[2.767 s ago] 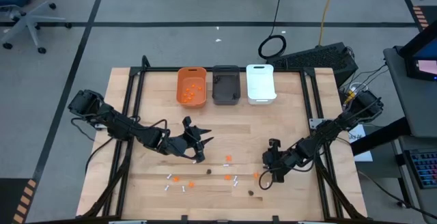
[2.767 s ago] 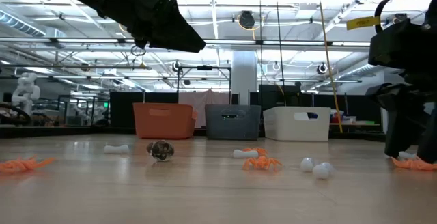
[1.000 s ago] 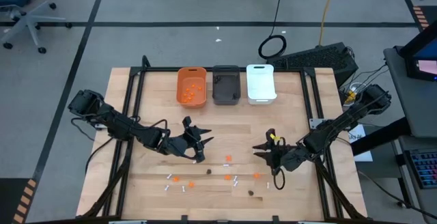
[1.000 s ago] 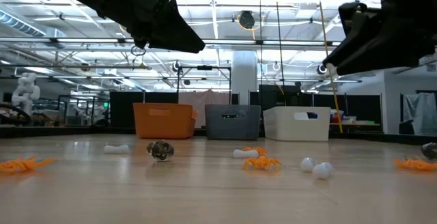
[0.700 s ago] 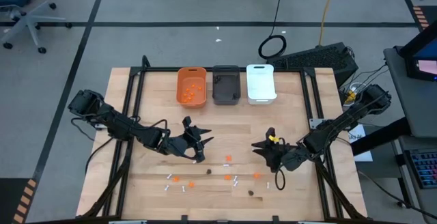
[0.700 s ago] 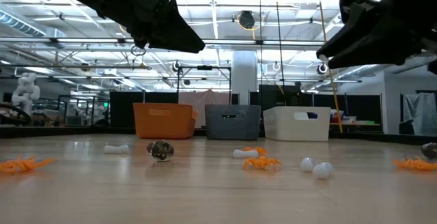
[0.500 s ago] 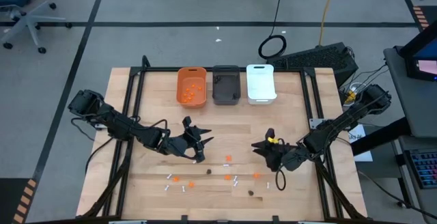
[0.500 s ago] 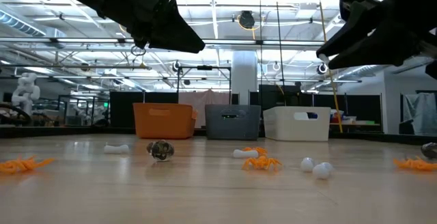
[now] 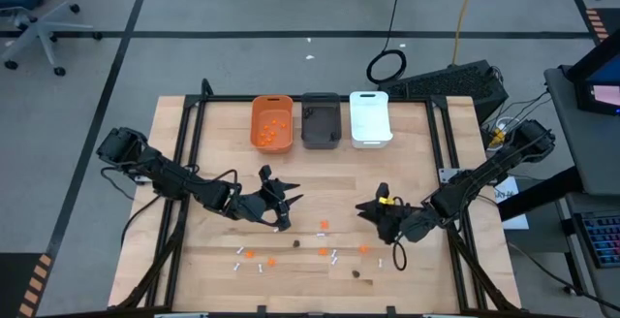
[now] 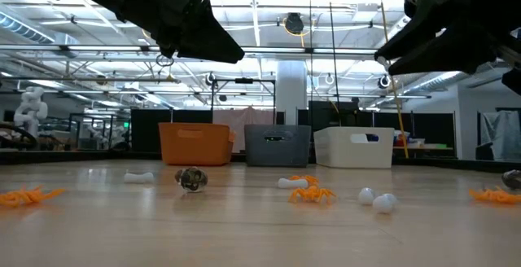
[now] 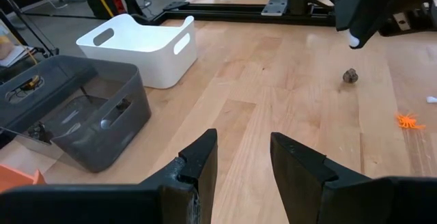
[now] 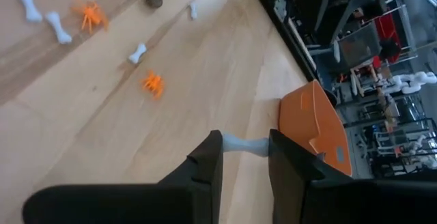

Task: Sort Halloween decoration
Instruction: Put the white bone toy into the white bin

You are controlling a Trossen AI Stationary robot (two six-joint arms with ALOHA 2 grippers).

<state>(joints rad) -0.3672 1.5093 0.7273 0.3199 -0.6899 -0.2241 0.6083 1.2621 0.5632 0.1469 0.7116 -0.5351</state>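
My right gripper [image 9: 372, 208] hovers above the table's right half, shut on a small white stick [image 12: 242, 144]. My left gripper [image 9: 288, 203] waits open above the left half, holding nothing; its fingers [image 11: 205, 159] show a clear gap. On the near part of the table lie orange spiders [image 9: 324, 226], white sticks [image 9: 334, 256] and a dark lump [image 9: 357, 272]. In the low view the same pieces show as a lump [image 10: 192, 178], an orange spider [image 10: 312, 194] and white sticks [image 10: 138, 177]. At the far edge stand the orange bin [image 9: 272, 122], dark grey bin [image 9: 321, 120] and white bin [image 9: 369, 118]. My right gripper pinches the white stick [image 12: 239, 143] between its two fingertips, and the stick bridges the narrow gap between them. It is lifted clear of the table. From the left wrist view a white end [image 11: 353, 41] pokes out below the fingers.
The left wrist view looks toward the white bin [image 11: 136, 50] and the dark grey bin [image 11: 82, 115], with a dark lump [image 11: 350, 76] and an orange spider [image 11: 408, 121] on the wood beyond. Bare wood lies between the arms and the bins. Black rails [image 9: 189, 143] run along both table sides.
My right gripper, now shut on the white stick, has risen well clear of the table and crept toward the table's left. The left arm and the pieces on the table have kept still.
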